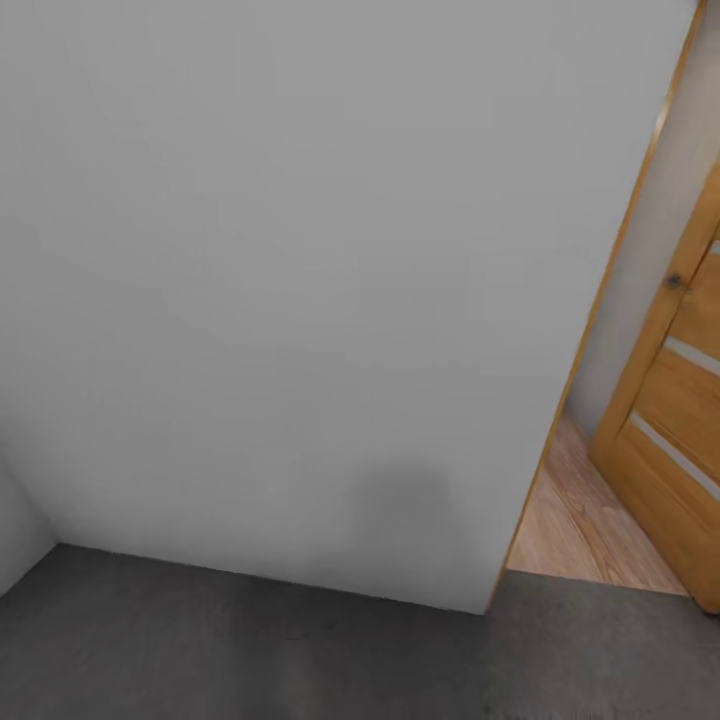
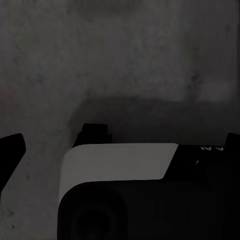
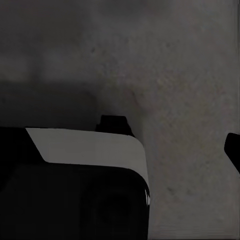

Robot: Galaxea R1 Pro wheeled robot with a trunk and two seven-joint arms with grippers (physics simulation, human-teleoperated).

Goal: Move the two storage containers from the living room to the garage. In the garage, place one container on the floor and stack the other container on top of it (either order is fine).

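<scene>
While a grey wall [image 1: 300, 300] faces the robot, hand states—both—cannot be told.

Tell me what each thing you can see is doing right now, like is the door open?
wooden door: swung open, wood-plank floor showing through the doorway.
grey wall: bare, a faint shadow low on it.
concrete floor: dark, mottled.
left gripper: above the concrete; open or shut, cannot tell.
right gripper: same, cannot tell.

floor [image 2: 120, 55]: dark mottled concrete | robot base [image 2: 120, 165]: white-black, below
</scene>
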